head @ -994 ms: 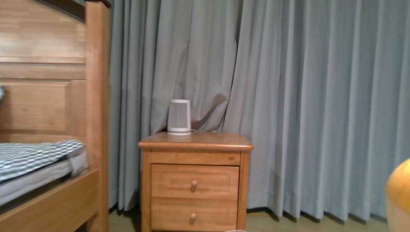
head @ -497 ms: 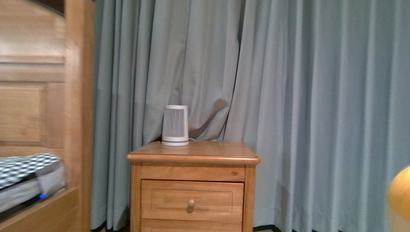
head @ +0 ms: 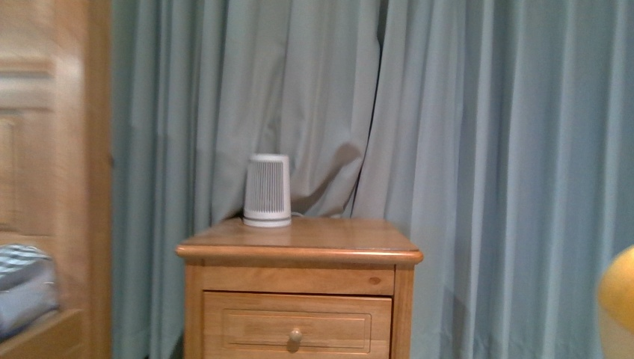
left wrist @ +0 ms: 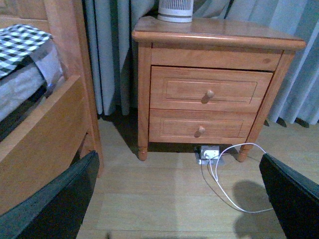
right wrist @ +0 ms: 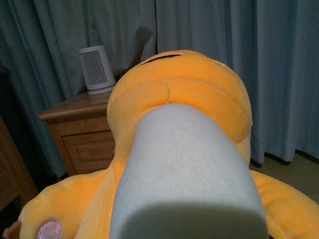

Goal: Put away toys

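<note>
The orange-yellow plush animal (right wrist: 184,84) fills the right wrist view, with a pink paw pad (right wrist: 49,229) at one corner. My right gripper (right wrist: 179,114) is shut on it; its pale grey belly faces the camera. In the front view only a rounded yellow edge of the plush (head: 619,299) shows at the far right. My left gripper (left wrist: 174,199) is open and empty above the wood floor in front of the nightstand, with its dark fingers (left wrist: 55,199) wide apart.
A wooden nightstand (head: 299,250) with two knobbed drawers (left wrist: 209,92) stands against grey-blue curtains (head: 486,149). A white ribbed device (head: 267,191) sits on it. A wooden bed frame (head: 67,149) with checkered bedding (left wrist: 20,45) is on the left. A power strip and white cable (left wrist: 209,153) lie under the nightstand.
The front view has closed in on the nightstand, which now looks larger and lower. The bed has slid toward the left edge. The plush stays at the right edge.
</note>
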